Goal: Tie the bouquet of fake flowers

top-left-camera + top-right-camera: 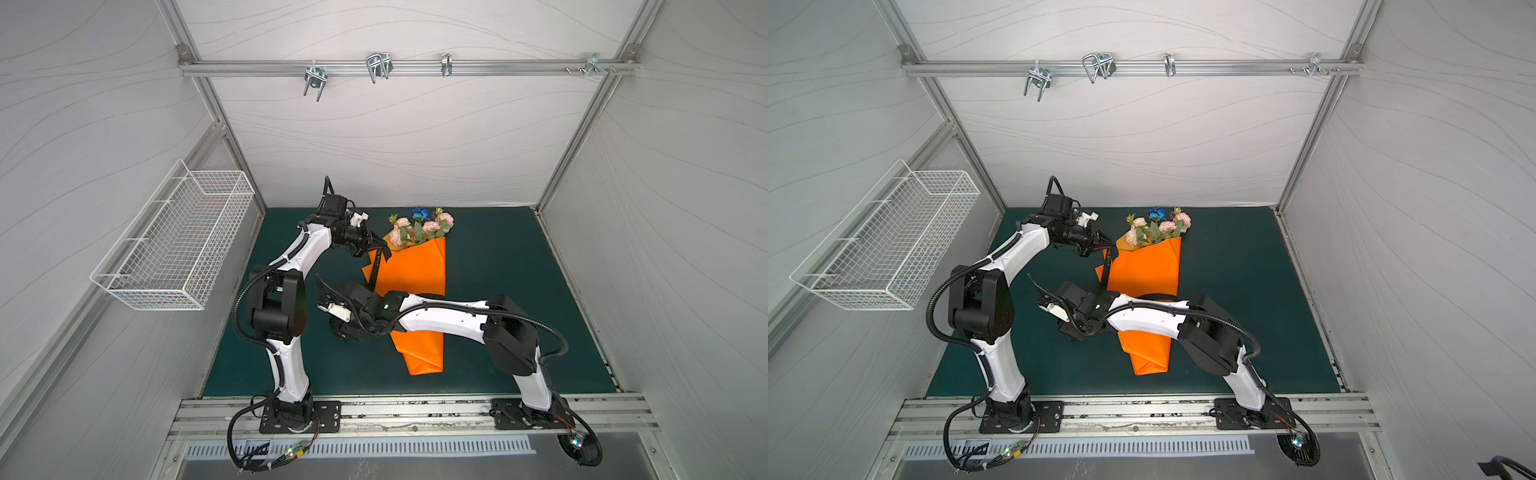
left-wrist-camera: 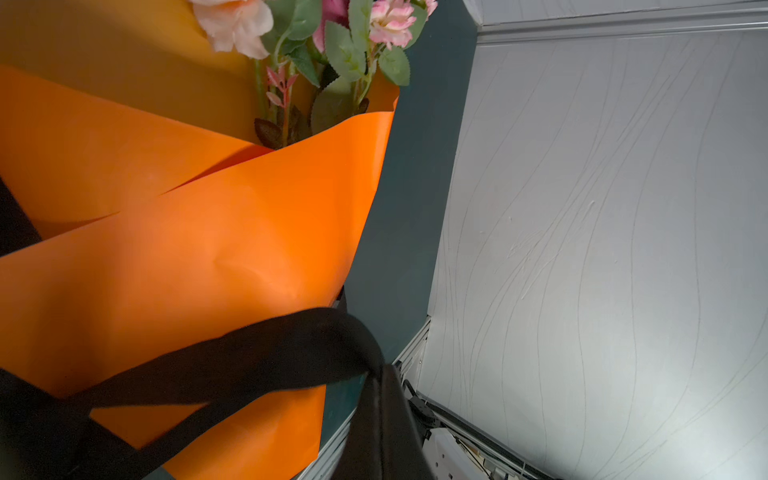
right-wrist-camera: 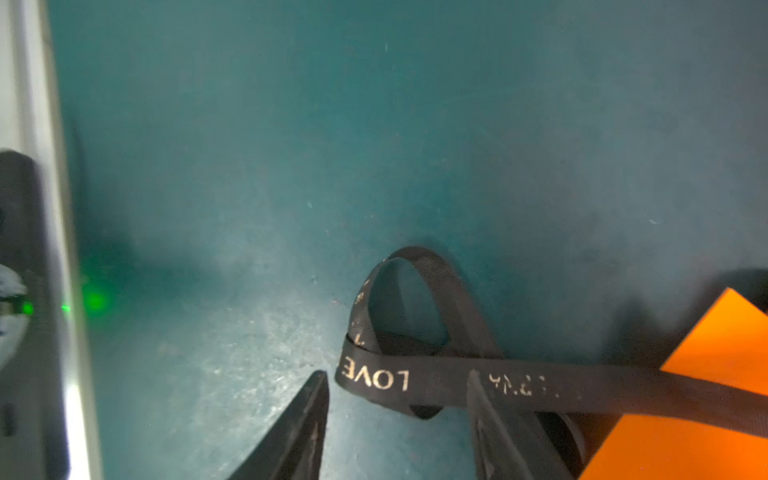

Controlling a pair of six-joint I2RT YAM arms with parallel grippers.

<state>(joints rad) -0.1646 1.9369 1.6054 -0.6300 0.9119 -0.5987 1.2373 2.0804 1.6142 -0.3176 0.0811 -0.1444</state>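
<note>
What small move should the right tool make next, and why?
Probably close the right tool on the black ribbon: the lettered end lies between its open jaws, while the left tool grips the other part beside the orange wrap.

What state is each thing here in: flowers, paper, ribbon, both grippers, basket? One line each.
bouquet of fake flowers: lying on the mat, wrapped, blooms sticking out.
orange wrapping paper: folded as a cone around the bouquet.
black ribbon: no knot visible; one end looped loose on the mat.
left gripper: shut on the black ribbon.
right gripper: open, gripping nothing.
wire basket: hung up, nothing visible inside.
</note>
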